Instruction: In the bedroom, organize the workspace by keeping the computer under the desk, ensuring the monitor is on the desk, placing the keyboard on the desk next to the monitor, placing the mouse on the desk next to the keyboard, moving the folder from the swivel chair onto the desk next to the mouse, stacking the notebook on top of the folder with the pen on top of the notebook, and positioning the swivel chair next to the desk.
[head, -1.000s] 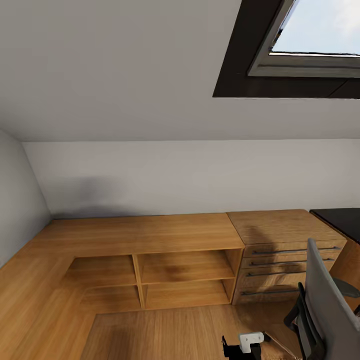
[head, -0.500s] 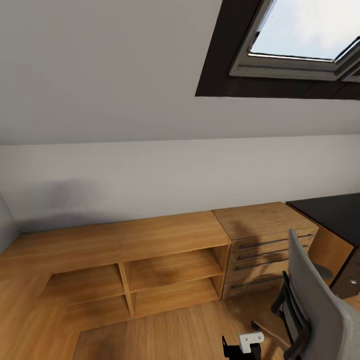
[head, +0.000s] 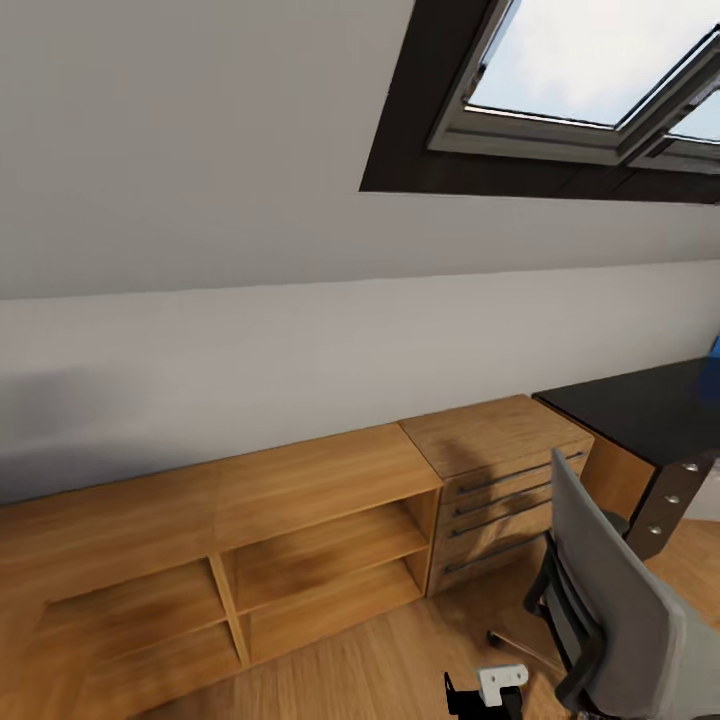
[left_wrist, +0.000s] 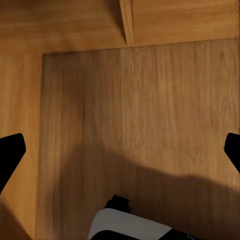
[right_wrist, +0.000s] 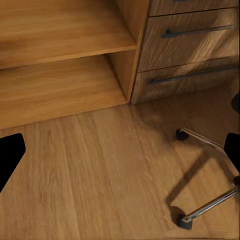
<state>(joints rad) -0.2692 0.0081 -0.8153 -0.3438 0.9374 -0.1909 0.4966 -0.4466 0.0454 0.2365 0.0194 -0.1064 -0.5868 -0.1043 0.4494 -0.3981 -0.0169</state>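
The grey swivel chair (head: 615, 600) stands at the lower right of the head view with its back toward me, and the backrest hides its seat. Behind it, at the right edge, is the black desk (head: 640, 405), with a small blue shape (head: 713, 346) above its far end. The chair's metal legs and castors (right_wrist: 207, 172) show on the floor in the right wrist view. My right gripper (right_wrist: 120, 150) is open above the wooden floor near those legs. My left gripper (left_wrist: 120, 150) is open too, over bare floor.
A low wooden open shelf unit (head: 250, 550) runs along the wall, and a wooden drawer cabinet (head: 495, 480) stands between it and the desk. A skylight (head: 580, 90) sits in the sloped ceiling. A white part of my own body (head: 500, 682) shows at the bottom.
The camera has turned to the right, so the shelf and drawers have shifted left in the picture. More of the black desk and the chair has come into view.
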